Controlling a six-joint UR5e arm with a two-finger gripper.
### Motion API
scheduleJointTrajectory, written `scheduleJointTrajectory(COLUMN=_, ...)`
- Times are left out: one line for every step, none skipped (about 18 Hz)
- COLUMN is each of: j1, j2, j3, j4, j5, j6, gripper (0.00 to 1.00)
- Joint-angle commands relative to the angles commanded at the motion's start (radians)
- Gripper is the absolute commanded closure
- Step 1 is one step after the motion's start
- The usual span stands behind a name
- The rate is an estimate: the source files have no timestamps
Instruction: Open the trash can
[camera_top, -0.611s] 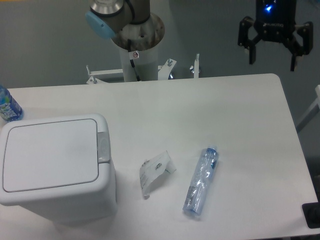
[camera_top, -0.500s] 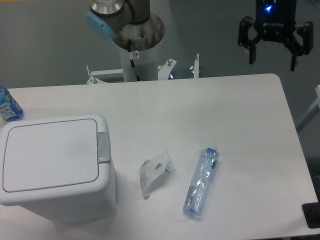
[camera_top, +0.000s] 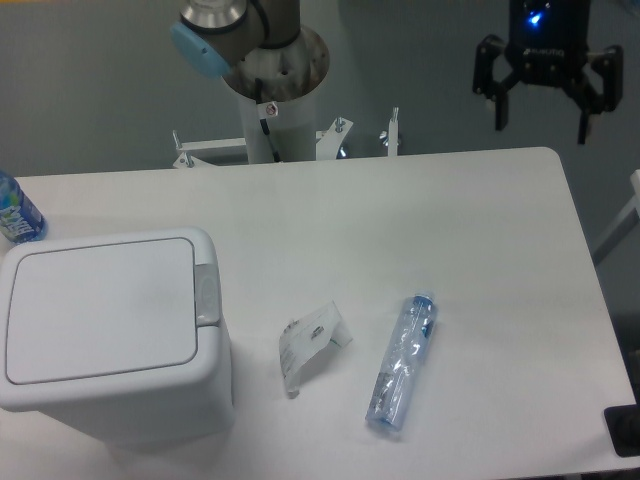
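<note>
White tabletop (camera_top: 420, 210) separates the open-jawed, empty gripper (camera_top: 546, 110) from the closed trash can (camera_top: 110, 335), whose grey push-button tab (camera_top: 206, 294) is found well apart toward eight o'clock.

This looks like a robotics lab or test cell. A plain white table (camera_top: 400, 220) stands against a bare grey wall, and just behind its far edge rises the robot's white mounting pedestal (camera_top: 280, 110), bolted to a metal bracket frame (camera_top: 300, 145). Above the table's far right corner hangs a black gripper (camera_top: 542, 112) with a lit blue indicator.
</note>
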Motion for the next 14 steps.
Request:
scheduleJointTrajectory(j1=-0.005, j2=-0.011, j3=0.000, j4=0.000, j5=-0.014, j6=-0.069, gripper=0.00)
scheduleJointTrajectory(j1=-0.011, j2=-0.015, j3=0.000, j4=0.000, j5=-0.025, j6=-0.146, gripper=0.00)
scheduleJointTrajectory(j1=-0.035, j2=-0.018, j3=0.005, j4=0.002, j5=-0.038, j6=-0.222, gripper=0.00)
scheduleJointTrajectory(j1=-0.075, j2=-0.029, j3=0.008, j4=0.000, j5=-0.051, j6=-0.294, gripper=0.00)
scheduleJointTrajectory(j1=-0.112, j2=-0.032, j3=0.000, j4=0.002, j5=-0.052, j6=-0.365, gripper=0.00)
scheduleJointTrajectory(j1=-0.130, j2=-0.037, j3=-0.002, j4=0.002, j5=-0.052, j6=-0.428, gripper=0.00)
scheduleJointTrajectory(j1=-0.152, j2=-0.044, j3=0.000, j4=0.002, j5=-0.060, j6=-0.480, gripper=0.00)
scheduleJointTrajectory(j1=-0.184, j2=-0.060, j3=0.009, j4=0.002, j5=-0.074, j6=-0.534, gripper=0.00)
scheduleJointTrajectory(j1=-0.208, j2=-0.072, j3=0.015, j4=0.002, j5=-0.080, j6=-0.591, gripper=0.00)
scheduleJointTrajectory(j1=-0.230, j2=-0.080, j3=0.017, j4=0.006, j5=-0.092, j6=-0.652, gripper=0.00)
scheduleJointTrajectory(j1=-0.250, j2=-0.084, j3=0.017, j4=0.030, j5=-0.121, j6=-0.713, gripper=0.00)
scheduleJointTrajectory(j1=-0.264, j2=-0.090, j3=0.014, j4=0.066, j5=-0.150, j6=-0.782, gripper=0.00)
scheduleJointTrajectory(j1=-0.272, j2=-0.091, j3=0.008, j4=0.086, j5=-0.164, j6=-0.844, gripper=0.00)
scheduleJointTrajectory(j1=-0.284, j2=-0.091, j3=0.005, j4=0.090, j5=-0.173, j6=-0.890, gripper=0.00)
